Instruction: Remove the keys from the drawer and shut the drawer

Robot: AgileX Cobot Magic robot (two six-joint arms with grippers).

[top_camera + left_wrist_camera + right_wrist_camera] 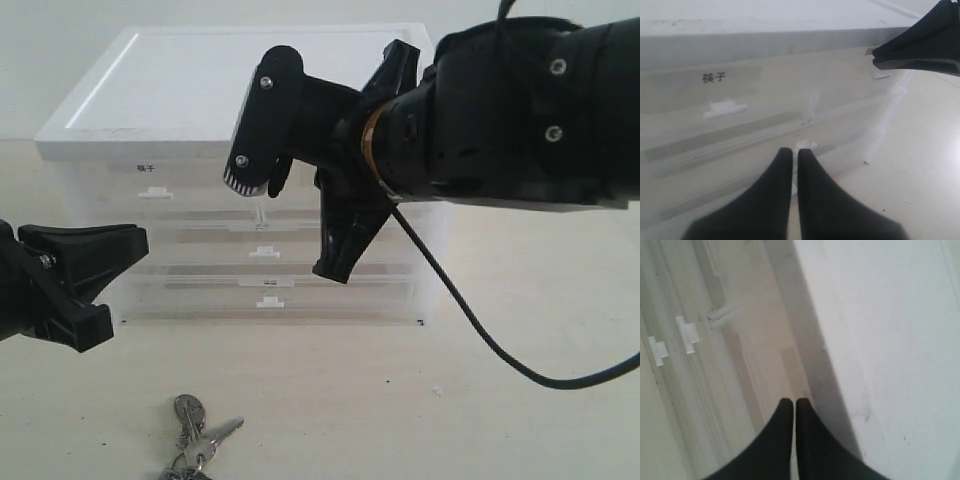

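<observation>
The keys [195,440], silver on a ring, lie on the table in front of the drawer unit, at the bottom edge of the exterior view. The drawer [850,80] is the upper right half-width one, with a small white tab handle [882,76]. Its front looks level with the labelled drawer [715,85] beside it. My right gripper [794,402] is shut and empty, its tips at this drawer's front [770,340] just under the unit's top. In the exterior view my right arm hides most of the drawer. My left gripper [791,151] is shut and empty, hovering in front of the unit's left end.
The white drawer unit [200,80] stands at the back of the table, with full-width drawers and tab handles [262,251] below the top row. A black cable [470,330] hangs from my right arm down over the table on the right.
</observation>
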